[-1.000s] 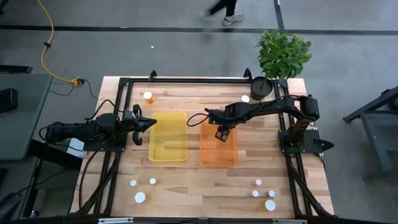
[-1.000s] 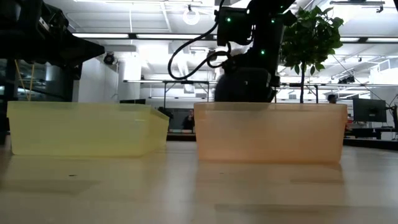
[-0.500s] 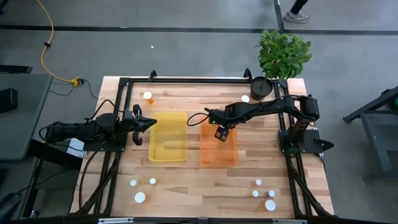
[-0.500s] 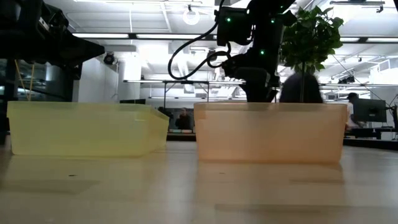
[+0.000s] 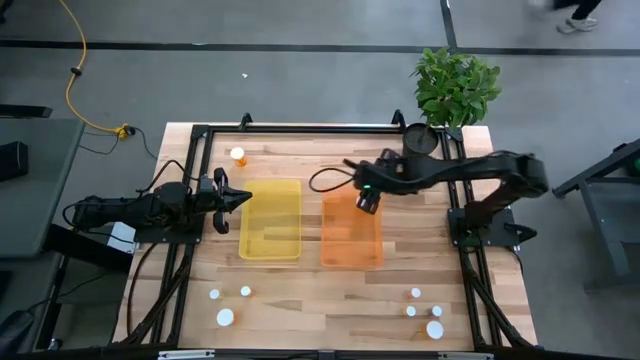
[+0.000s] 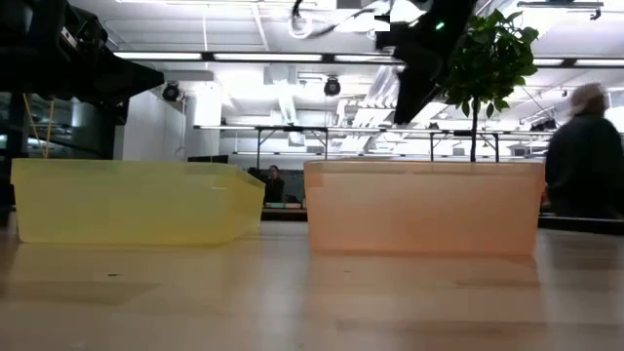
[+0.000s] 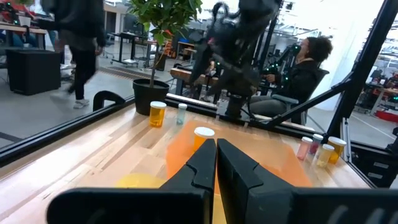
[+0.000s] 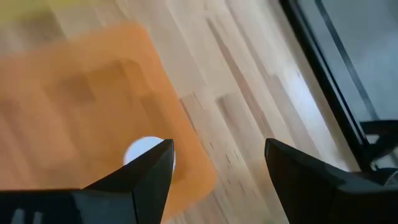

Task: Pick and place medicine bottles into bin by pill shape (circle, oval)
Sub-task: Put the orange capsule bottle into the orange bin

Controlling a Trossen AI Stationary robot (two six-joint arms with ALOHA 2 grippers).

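Nearest me along the front edge of the table (image 5: 300, 325) sit the waiting medicine bottles: a left cluster of white caps (image 5: 225, 317) and a right cluster (image 5: 434, 328); all are well apart from either arm.

Further in lie the two bins side by side; the yellow bin (image 5: 270, 219) is on the left and the orange bin (image 5: 351, 250) on the right; in the right wrist view I see one white-capped bottle (image 8: 144, 149) lying inside the orange bin near a corner.

My right gripper (image 5: 366, 203) hangs above the far end of the orange bin with its fingers (image 8: 152, 171) spread and nothing between them; my left gripper (image 5: 240, 199) waits beside the yellow bin, its fingers pressed together on nothing.

Beyond the bins stands an amber bottle (image 5: 238, 156) near the far left rail; the plant pot (image 5: 420, 139) sits at the far right corner, with the right arm stretched close alongside it.

My worries from here: the arm could brush the pot or its leaves while swinging out; the front bottles stand so close together that a spread gripper coming down on one could topple a neighbour; I cannot read pill shape from these views, so a bottle could end up in the wrong bin.
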